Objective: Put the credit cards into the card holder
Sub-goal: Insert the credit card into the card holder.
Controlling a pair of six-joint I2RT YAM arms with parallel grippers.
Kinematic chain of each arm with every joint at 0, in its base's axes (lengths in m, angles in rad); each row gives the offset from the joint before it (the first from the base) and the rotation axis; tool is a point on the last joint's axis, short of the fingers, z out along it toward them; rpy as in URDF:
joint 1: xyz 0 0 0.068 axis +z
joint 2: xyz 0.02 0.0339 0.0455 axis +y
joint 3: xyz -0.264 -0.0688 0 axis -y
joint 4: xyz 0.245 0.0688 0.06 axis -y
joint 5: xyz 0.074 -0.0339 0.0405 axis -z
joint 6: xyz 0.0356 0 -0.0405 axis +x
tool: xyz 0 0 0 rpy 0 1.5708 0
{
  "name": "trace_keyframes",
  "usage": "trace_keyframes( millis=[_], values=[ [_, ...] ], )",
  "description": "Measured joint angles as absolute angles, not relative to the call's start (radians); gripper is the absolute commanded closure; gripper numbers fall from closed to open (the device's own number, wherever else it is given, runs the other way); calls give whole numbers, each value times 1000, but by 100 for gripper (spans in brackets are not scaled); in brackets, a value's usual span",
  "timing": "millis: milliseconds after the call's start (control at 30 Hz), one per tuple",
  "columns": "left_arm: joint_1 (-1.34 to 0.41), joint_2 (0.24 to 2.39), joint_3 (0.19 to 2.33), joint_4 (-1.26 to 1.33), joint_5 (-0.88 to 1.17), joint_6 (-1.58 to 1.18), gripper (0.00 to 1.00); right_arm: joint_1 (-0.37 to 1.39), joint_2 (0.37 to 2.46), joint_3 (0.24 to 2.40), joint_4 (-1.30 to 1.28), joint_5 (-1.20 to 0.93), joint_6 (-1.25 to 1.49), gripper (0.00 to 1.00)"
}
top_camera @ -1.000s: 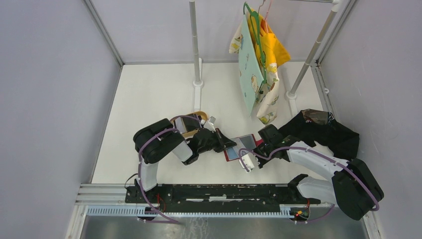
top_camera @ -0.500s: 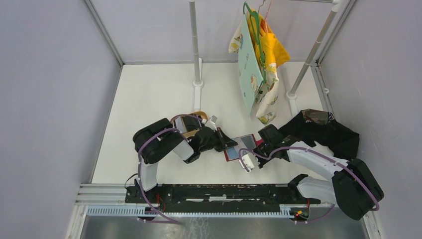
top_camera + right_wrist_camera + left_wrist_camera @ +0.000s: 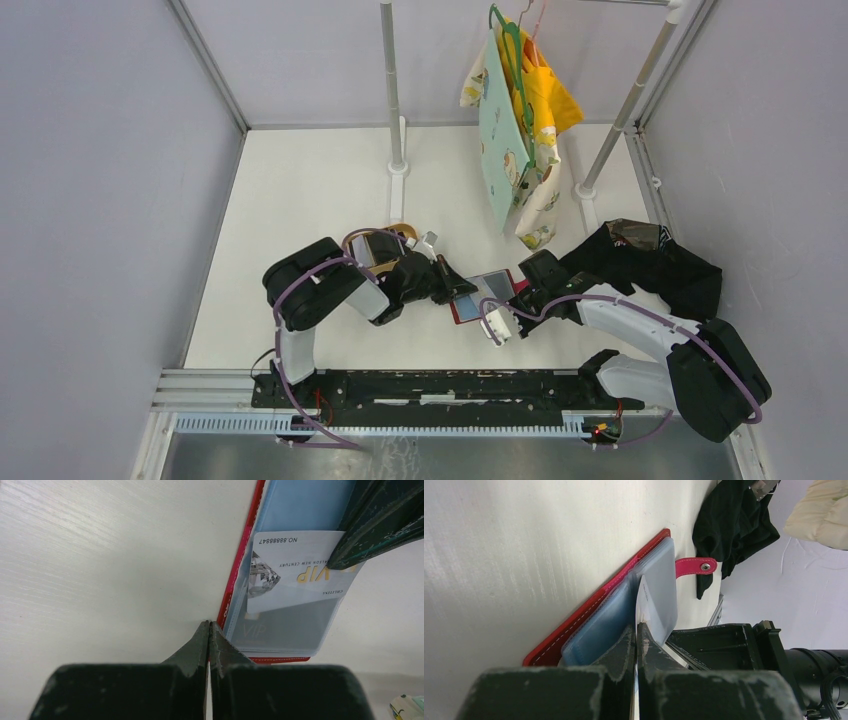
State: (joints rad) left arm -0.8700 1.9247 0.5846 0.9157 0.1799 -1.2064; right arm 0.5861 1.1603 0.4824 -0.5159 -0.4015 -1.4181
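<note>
The left gripper (image 3: 638, 630) is clamped on a silvery credit card (image 3: 295, 565) that sits over a clear sleeve (image 3: 295, 627) of the open card holder (image 3: 659, 575). The right gripper (image 3: 209, 630), jaws together and empty, rests just beside the holder's red edge. Square the slightly skewed card to the sleeve, then slide it gently. Its long axis lies across that red edge, print facing up

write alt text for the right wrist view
A silver VIP card, pinched by the left hand, sits over a clear sleeve of the open red card holder. The shut right hand sits beside its red edge.
</note>
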Motion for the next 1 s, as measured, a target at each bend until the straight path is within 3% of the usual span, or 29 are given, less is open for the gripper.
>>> trace_keyframes(
  millis=[1000],
  values=[
    [-843,1931,646,823,266,-1205,98,586,1161,482,-516,-398,-1418,96]
  ],
)
